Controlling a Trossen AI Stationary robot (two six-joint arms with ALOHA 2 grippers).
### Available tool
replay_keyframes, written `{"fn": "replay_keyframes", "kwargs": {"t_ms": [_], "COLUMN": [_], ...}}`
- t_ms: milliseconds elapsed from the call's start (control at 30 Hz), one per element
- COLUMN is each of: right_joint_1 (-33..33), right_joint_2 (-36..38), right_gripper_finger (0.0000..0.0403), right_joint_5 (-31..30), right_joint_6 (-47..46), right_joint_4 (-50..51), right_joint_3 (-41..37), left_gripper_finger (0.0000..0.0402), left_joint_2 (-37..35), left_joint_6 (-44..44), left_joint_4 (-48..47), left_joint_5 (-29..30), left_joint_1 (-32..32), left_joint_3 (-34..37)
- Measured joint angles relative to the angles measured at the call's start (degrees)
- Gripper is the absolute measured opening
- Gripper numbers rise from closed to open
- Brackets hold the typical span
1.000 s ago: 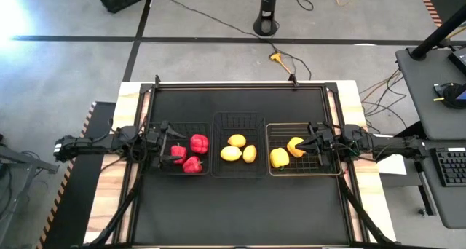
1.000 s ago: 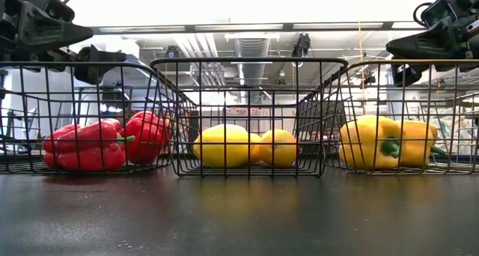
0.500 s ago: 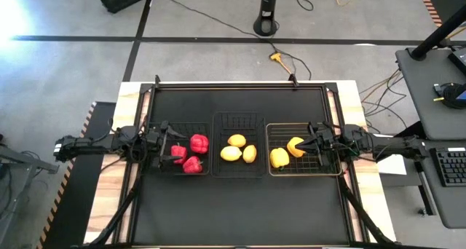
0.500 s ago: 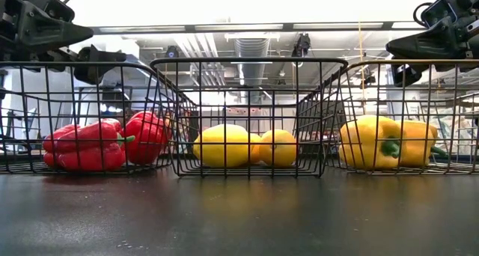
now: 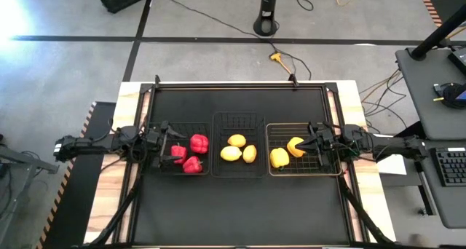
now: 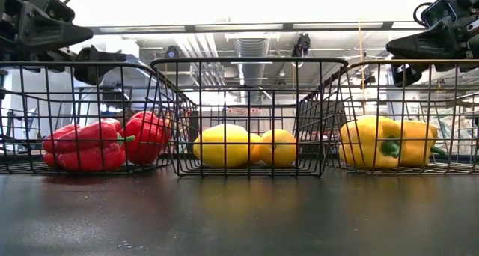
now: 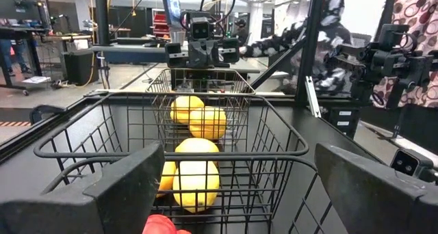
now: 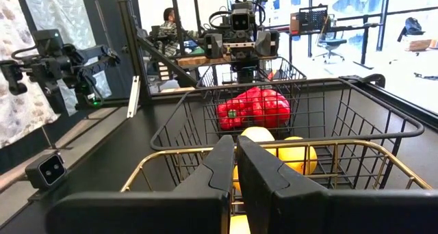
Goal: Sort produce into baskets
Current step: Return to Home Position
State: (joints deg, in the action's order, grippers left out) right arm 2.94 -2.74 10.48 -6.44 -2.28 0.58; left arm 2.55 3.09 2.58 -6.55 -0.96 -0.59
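With the produce [image 5: 231, 153] apparently sorted, I head home: left claw [image 5: 167, 148] apart, right claw [image 5: 306, 145] together, both probably needing to lift clear of the baskets [image 5: 237, 115].

My left gripper [image 7: 238, 160] and right gripper [image 8: 236, 145] are matte black. The three glossy red bell peppers [image 5: 193, 164] and two yellow bell peppers [image 5: 279, 159] carry green stems; the three oval lemons [image 5: 231, 153] are plain yellow. One wire-grid basket [image 5: 281, 127] is pale gold, the two other wire baskets [image 5: 239, 116] black, like the flat tabletop [image 5: 240, 205].
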Motion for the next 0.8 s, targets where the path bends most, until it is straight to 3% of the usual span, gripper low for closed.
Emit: {"fn": "replay_keyframes", "kwargs": {"t_ms": [800], "right_joint_1": [0.0], "right_joint_2": [0.0], "right_gripper_finger": [0.0013], "right_joint_5": [0.0], "right_joint_6": [0.0], "right_joint_4": [0.0], "right_joint_3": [0.0], "left_gripper_finger": [0.0361], "left_joint_2": [0.5], "left_joint_6": [0.0], "left_joint_4": [0.0], "left_joint_5": [0.0], "left_joint_1": [0.0], "left_joint_3": [-1.1]}}
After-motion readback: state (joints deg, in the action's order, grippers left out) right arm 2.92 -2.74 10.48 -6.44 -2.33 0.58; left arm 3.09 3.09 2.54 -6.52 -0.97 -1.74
